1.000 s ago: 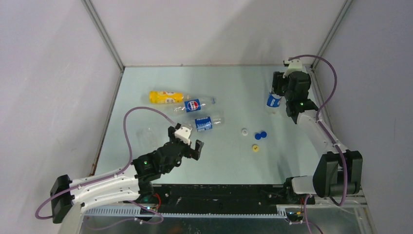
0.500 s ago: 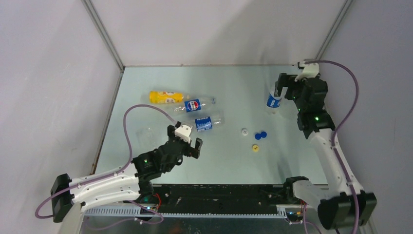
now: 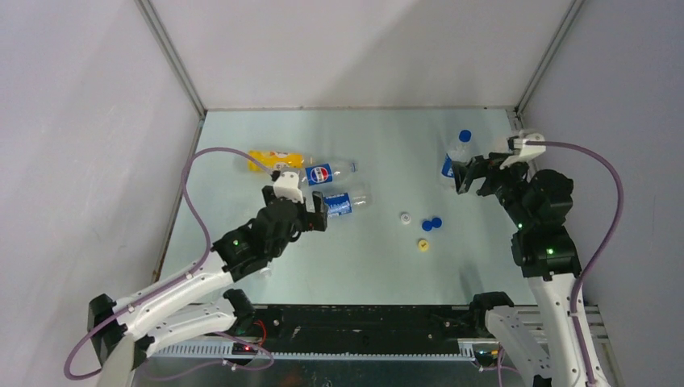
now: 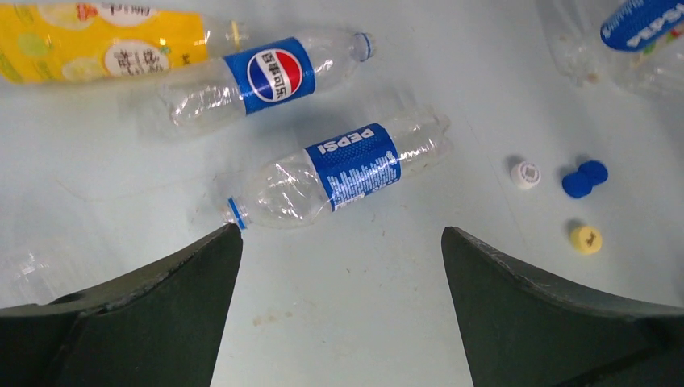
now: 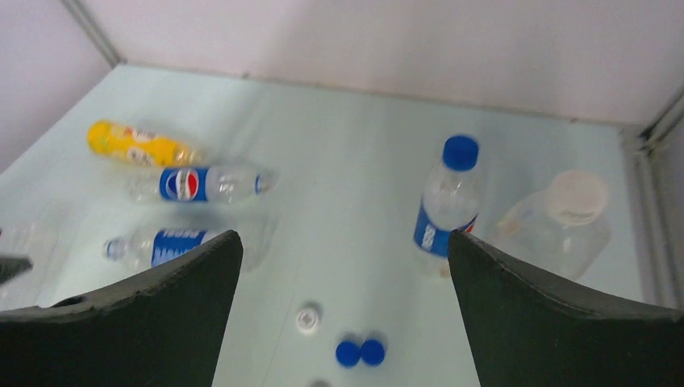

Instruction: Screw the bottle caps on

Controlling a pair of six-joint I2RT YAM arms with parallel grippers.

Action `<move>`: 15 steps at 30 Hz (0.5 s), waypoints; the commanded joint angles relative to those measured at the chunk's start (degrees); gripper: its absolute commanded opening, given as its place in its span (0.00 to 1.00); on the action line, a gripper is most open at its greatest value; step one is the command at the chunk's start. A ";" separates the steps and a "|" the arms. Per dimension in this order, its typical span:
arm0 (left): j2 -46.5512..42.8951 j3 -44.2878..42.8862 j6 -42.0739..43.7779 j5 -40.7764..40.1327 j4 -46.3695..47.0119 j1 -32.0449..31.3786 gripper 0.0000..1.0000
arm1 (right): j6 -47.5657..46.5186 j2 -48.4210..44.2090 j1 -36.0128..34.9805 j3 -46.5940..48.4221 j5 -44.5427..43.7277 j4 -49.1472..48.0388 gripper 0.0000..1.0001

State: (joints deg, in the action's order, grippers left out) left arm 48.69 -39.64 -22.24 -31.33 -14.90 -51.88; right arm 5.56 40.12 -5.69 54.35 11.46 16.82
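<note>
The pale bench [image 3: 379,137] is strewn with bottles, and every place here is reckoned from the upright bottle [image 3: 456,161], which is stood at the far right and whose fitted cap [image 3: 465,135] is blue. The right claw [image 5: 344,237] is spread wide and empty near that bottle, not touching it. The left claw [image 4: 340,232], equally wide and empty, is poised well to its left, above the lying bottles. There three seemingly uncapped bottles are laid on their sides: a yellow bottle [image 3: 273,160] farthest from the upright one, then a round-logo bottle [image 3: 327,172], then a Pepsi bottle [image 4: 339,173] closest. They are judged empty, light and thin-walled, so rolling or crumpling is to be expected, and a hold at the stiffer neck or shoulder is advised. Between these and the upright bottle, and nearer than it, a white cap [image 3: 405,217], two touching blue caps [image 3: 431,224] and a yellow cap [image 3: 423,244] are seen loose. Being small and stiff, they are best pinched across the rim.
</note>
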 commanded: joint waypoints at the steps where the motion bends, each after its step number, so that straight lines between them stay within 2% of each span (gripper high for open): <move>1: 3.22 -4.20 -13.16 3.47 -6.70 3.92 1.00 | 0.84 3.03 0.24 0.52 6.56 8.24 0.99; 7: 7.06 -5.46 -26.09 4.38 -13.05 8.56 1.00 | 1.06 5.55 -0.54 0.55 13.60 9.81 1.00; 10: 8.99 -6.31 -31.18 4.10 -16.49 9.66 1.00 | 0.94 7.26 -4.62 0.77 9.55 10.68 0.99; 15: 10.29 -7.70 -33.26 1.66 -19.81 10.40 1.00 | -0.46 10.76 -13.16 1.76 1.95 12.14 0.99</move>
State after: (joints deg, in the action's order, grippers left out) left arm 58.72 -44.12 -49.67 -27.35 -30.89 -42.24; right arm 6.02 48.58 -13.80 54.24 18.70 27.55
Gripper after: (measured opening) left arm 0.996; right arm 0.993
